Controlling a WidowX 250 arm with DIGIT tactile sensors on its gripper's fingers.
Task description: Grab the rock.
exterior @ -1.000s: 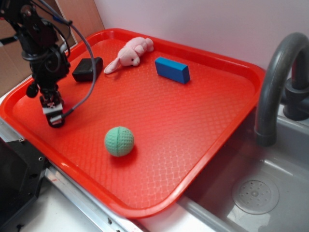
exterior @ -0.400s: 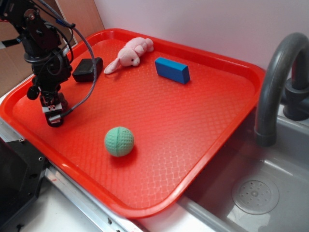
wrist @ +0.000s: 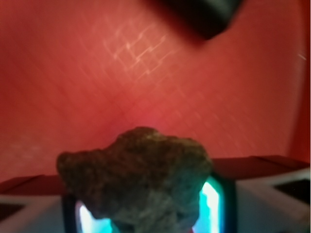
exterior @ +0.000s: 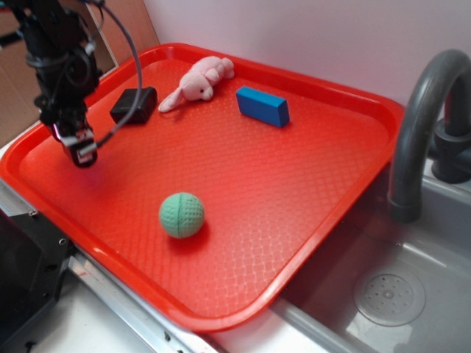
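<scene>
At the far left, the gripper (exterior: pixel 79 152) hangs above the red tray (exterior: pixel 331 198), clear of its surface, pinching the rock (wrist: pixel 138 182); the wrist view shows the stone wedged between the jaws, so the grab looks done. Rightward lie a black block (exterior: pixel 134 105), pink plush rabbit (exterior: pixel 197 82), green ball (exterior: pixel 181 215), blue block (exterior: pixel 262 106), then the sink faucet (exterior: pixel 427 110). No readable writing appears.

The black block (exterior: pixel 134 105) lies just beside the gripper (exterior: pixel 79 152), toward the back of the red tray (exterior: pixel 294 191). Open tray floor spreads to its right, with the green ball (exterior: pixel 181 215) well apart.
</scene>
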